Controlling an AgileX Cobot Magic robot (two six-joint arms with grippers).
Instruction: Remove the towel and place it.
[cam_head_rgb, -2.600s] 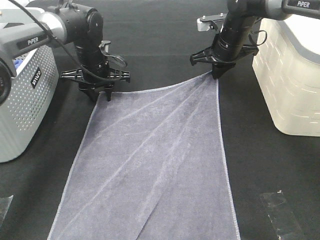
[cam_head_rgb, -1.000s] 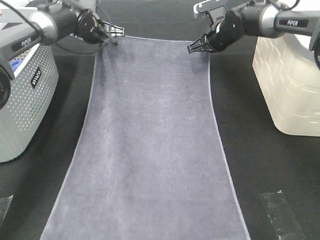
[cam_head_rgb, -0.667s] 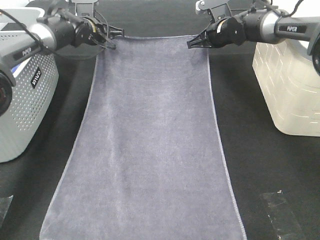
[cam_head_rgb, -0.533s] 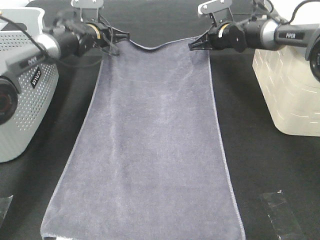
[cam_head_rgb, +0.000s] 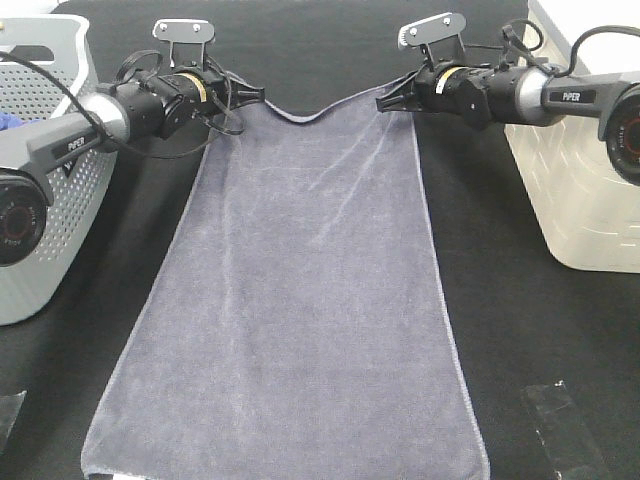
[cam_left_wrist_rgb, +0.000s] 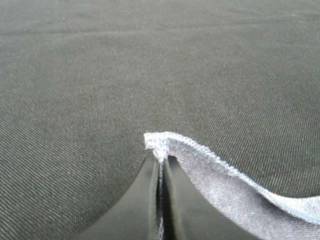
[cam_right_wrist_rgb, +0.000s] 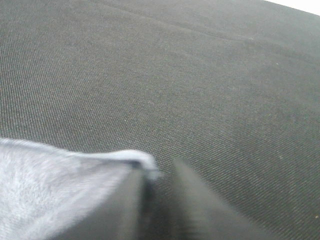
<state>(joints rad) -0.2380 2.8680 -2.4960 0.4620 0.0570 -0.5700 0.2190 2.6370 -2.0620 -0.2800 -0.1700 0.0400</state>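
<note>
Left arm: reaches in low from the left edge of the exterior high view, forearm near level, wrist toward the middle. Left gripper (cam_head_rgb: 250, 97) sits at the towel's far left corner. In the left wrist view its fingers (cam_left_wrist_rgb: 150, 200) stand narrow, a thin slit between them, with the hemmed corner pinched at the tips.

Right arm: mirrors it from the right edge, also low and near level. Right gripper (cam_head_rgb: 385, 103) sits at the far right corner. In the right wrist view its fingers (cam_right_wrist_rgb: 131, 205) show a plain gap; the corner lies against one finger only, the other stands apart from it. Whether the cloth is gripped at this corner cannot be told.

Towel (cam_head_rgb: 300, 300): greyish-lavender, long, spread flat down the middle of the table from the grippers to the near edge of the overhead view. Its far hem dips in a shallow notch between the two corners. Faint creases run below the right corner.

Views compared: only the wrist cameras show the finger gaps and the stitched hem (cam_left_wrist_rgb: 200, 150) close up; only the overhead camera shows the towel's full length and both baskets.

Surface: black woven table cloth (cam_head_rgb: 520, 330). Grey perforated basket (cam_head_rgb: 50, 200) at left, cream brick-patterned basket (cam_head_rgb: 580, 190) at right, both clear of the towel. A strip of clear tape (cam_head_rgb: 560, 420) lies near the front right.
</note>
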